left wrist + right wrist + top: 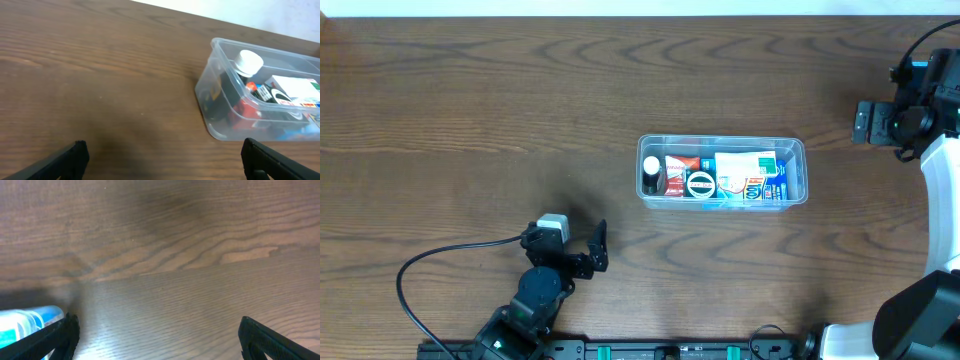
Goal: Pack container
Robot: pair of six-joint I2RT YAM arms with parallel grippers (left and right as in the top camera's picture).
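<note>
The container (722,146), a clear tub with rounded corners, lies mid-table. Inside are a white-capped dark bottle (651,172), a red package, a round black-and-white tin (701,184) and white and blue boxes (748,172). My left gripper (570,236) stands open over bare wood, down and left of the tub. In the left wrist view the container (215,100) is ahead to the right, past the right finger (256,156), and the gripper (162,160) holds nothing. My right gripper (861,122) is open at the far right, beyond the tub's right end. In its wrist view the gripper (160,337) is empty.
A black cable (430,262) loops over the table at the lower left, beside the left arm's base. A blurred blue and white thing (25,322) shows at the left edge of the right wrist view, partly behind the left finger. Dark wood surrounds the tub.
</note>
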